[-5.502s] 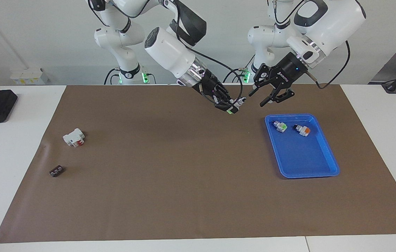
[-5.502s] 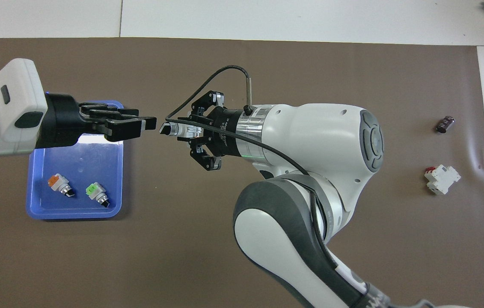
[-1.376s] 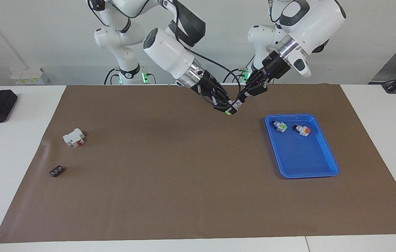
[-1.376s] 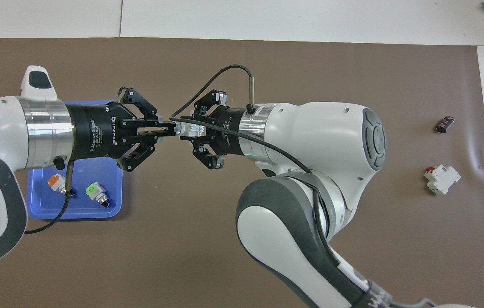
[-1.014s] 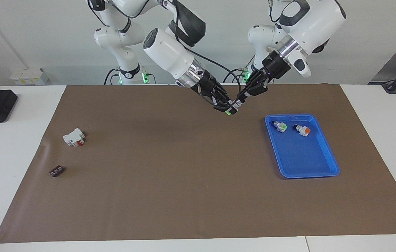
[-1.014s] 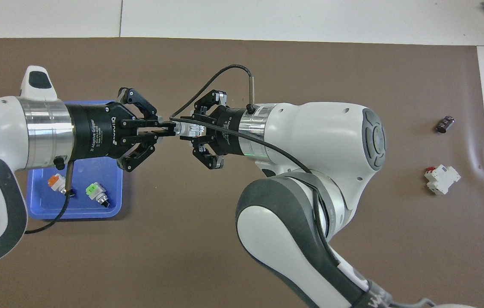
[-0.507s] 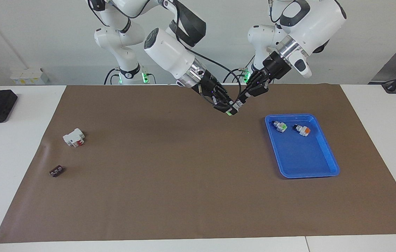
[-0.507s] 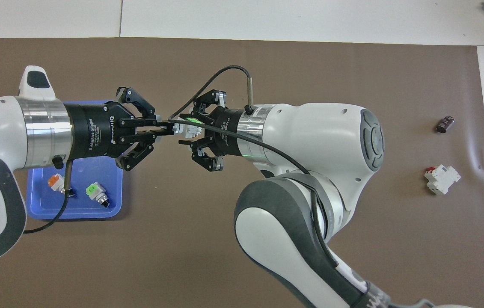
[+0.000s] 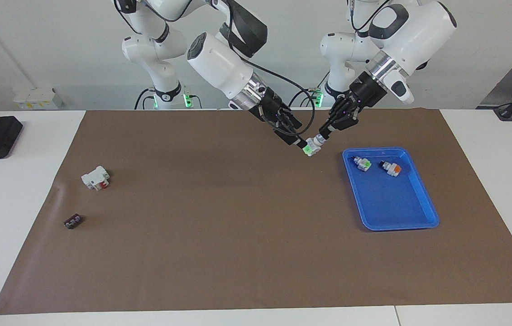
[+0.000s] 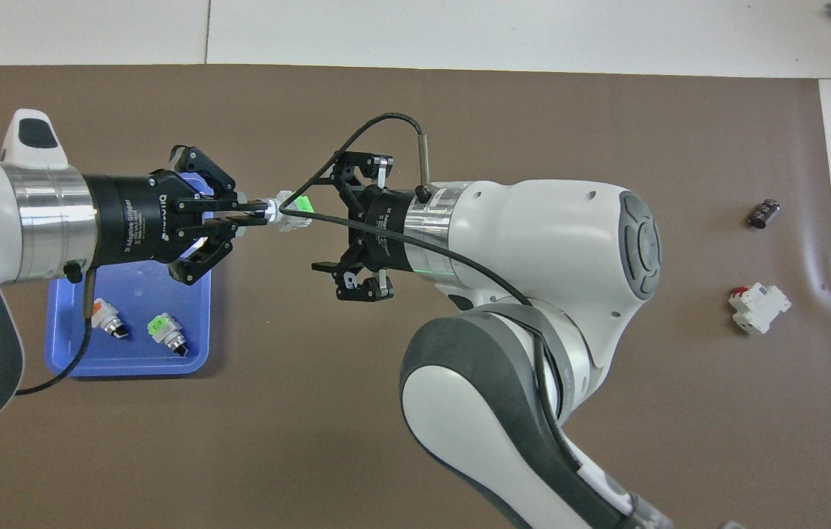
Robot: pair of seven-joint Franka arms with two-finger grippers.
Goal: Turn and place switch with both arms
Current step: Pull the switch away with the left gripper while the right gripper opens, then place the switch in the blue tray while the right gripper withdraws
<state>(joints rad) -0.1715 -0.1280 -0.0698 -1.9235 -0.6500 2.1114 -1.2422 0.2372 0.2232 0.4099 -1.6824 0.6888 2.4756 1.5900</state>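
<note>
The switch (image 9: 312, 146), white with a bright green cap, is held in the air over the brown mat beside the blue tray (image 9: 396, 213). My left gripper (image 9: 321, 138) is shut on its stem end. In the overhead view the switch (image 10: 295, 209) sticks out from the left gripper (image 10: 262, 213) with the green cap toward the right gripper (image 10: 334, 224). My right gripper (image 9: 299, 141) is open, its fingers spread wide apart beside the cap and not gripping it.
In the tray (image 10: 128, 364) lie a second green-capped switch (image 9: 364, 164) (image 10: 163, 325) and an orange-capped switch (image 9: 392, 168) (image 10: 101, 314). A white block with a red part (image 9: 96, 178) (image 10: 758, 307) and a small dark part (image 9: 73, 221) (image 10: 764, 213) lie toward the right arm's end.
My left gripper closed on the switch's stem while the right still held it. Now the right gripper has opened and let go, and the left has drawn the switch toward the tray.
</note>
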